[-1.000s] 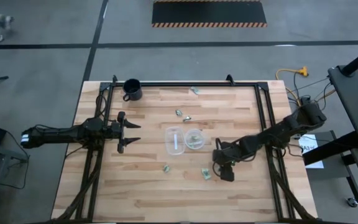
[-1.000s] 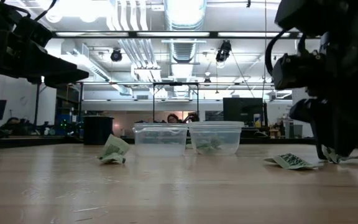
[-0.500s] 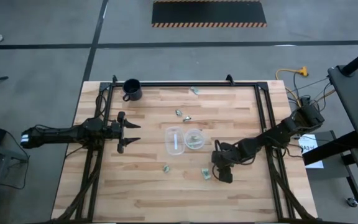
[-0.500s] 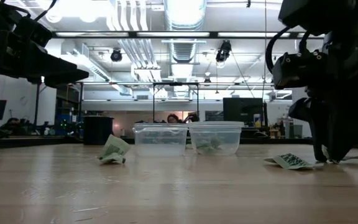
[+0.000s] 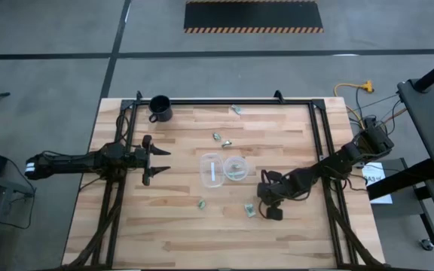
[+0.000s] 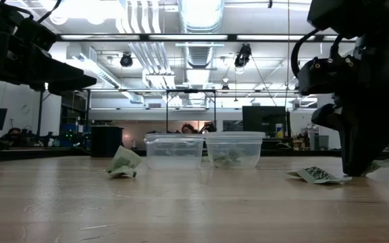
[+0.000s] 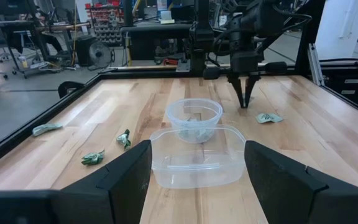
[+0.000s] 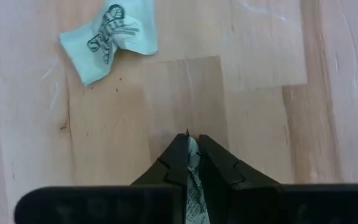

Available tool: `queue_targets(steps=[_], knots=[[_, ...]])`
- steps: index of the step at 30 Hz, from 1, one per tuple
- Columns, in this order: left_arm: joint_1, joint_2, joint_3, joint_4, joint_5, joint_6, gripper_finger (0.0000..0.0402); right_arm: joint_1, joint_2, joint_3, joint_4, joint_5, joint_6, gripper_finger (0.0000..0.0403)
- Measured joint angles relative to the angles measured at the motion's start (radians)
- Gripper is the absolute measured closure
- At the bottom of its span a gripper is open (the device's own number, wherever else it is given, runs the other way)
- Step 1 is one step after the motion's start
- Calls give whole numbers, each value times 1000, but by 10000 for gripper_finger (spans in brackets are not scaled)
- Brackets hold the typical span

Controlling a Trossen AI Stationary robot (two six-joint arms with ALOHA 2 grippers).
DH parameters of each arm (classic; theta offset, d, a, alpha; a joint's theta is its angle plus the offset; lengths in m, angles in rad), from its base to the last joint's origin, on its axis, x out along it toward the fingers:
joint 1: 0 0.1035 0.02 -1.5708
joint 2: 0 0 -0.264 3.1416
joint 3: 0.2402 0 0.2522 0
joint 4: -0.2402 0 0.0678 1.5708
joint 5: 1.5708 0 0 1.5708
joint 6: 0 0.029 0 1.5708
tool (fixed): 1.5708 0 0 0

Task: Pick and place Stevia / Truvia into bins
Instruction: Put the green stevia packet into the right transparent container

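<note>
Over the last second, right gripper [image 8: 188, 144] pinched from part-open down onto a Stevia packet [image 8: 192, 163] at the worktop [image 5: 172, 226], a sliver of paper showing between the fingertips. Second packet [image 8: 109, 38] lying loose just beside. Grasp judged made; lift and carry to the bins [image 5: 226, 169] next. Left gripper [image 5: 154, 159] parked part-open, well apart, holding nothing.

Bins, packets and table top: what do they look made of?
Bins: clear, thin plastic, likely glossy; the wood and packets inside show through the walls.
Packets: thin printed paper, matte; this loose one is creased and curled. The right gripper has its fingers shut on another packet.
Table top: pale wood planks with visible grain and seams; finish unclear.
</note>
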Motion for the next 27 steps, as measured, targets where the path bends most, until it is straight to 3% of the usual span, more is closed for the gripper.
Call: queue_targets(steps=[8, 14, 22, 27], knots=[[0, 0, 0, 0, 0, 0, 162, 3, 8, -4, 222, -1, -200, 389], [0, 3, 0, 0, 0, 0, 162, 3, 6, -3, 299, 32, -253, 389], [0, 3, 0, 0, 0, 0, 162, 3, 3, -20, 456, 210, -311, 390], [0, 2, 0, 0, 0, 0, 162, 3, 2, -67, 648, 242, -328, 390]])
